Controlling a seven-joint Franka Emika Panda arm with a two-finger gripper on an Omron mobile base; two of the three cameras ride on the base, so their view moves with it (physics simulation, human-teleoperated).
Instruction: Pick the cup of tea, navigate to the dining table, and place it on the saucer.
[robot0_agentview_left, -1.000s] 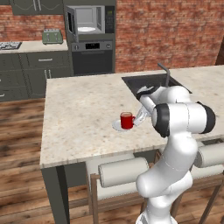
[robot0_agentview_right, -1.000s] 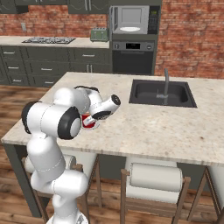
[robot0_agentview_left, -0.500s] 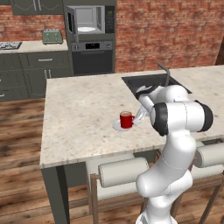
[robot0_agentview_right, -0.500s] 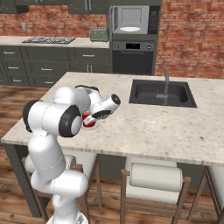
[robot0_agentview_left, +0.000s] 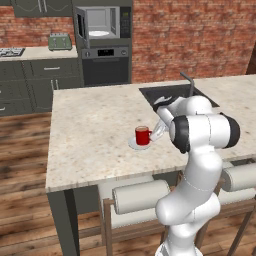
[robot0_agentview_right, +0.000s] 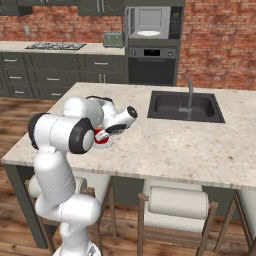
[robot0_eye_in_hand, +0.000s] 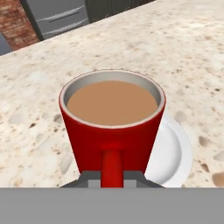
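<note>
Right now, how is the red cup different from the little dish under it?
The cup of tea is bright red; the saucer is white. The cup of tea is tall and holds brown tea, while the saucer is flat and shallow. The saucer spreads wider than the cup of tea. Both are round and sit on the speckled dining table.

saucer: left part hidden behind cup of tea, lower rim hidden behind gripper | cup handle: bottom cut off | right base view: cup of tea mostly hidden behind arm | gripper: fingertips too small to tell
</note>
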